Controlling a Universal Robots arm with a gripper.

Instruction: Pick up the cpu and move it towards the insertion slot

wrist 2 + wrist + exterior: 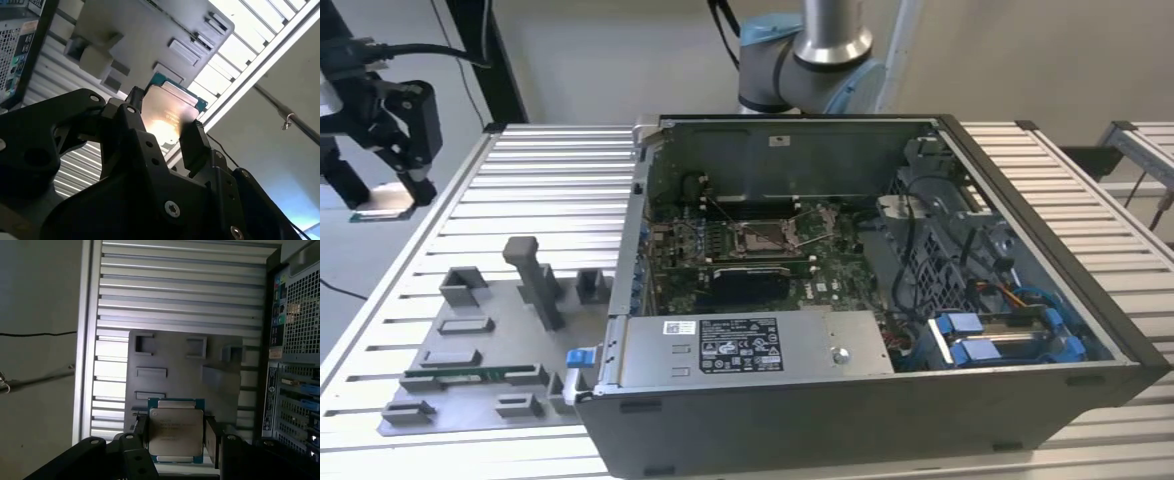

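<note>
Your tool [176, 440] is clamped on the chip [176, 424], so the pick-up is done, but it hangs, seemingly, off the table [547, 180] at the exterior view's left, well apart from the socket [761, 237] in the computer case [854, 420].

- Honestly nothing here is readable, so this is just where the print sits.
- cpu [176, 432]: a few faint lines of print across its metal top in the first wrist view, too soft to make out. In the second wrist view glare washes over the top.
- psu [854, 345]: a big black-and-white label [738, 345] on its top face, with a small white sticker [680, 327] just beside it, in the exterior view. The print is too tiny to read.
- case [295, 300]: stickers [274, 335] down its rear edge in the first wrist view, also too small to read.
</note>
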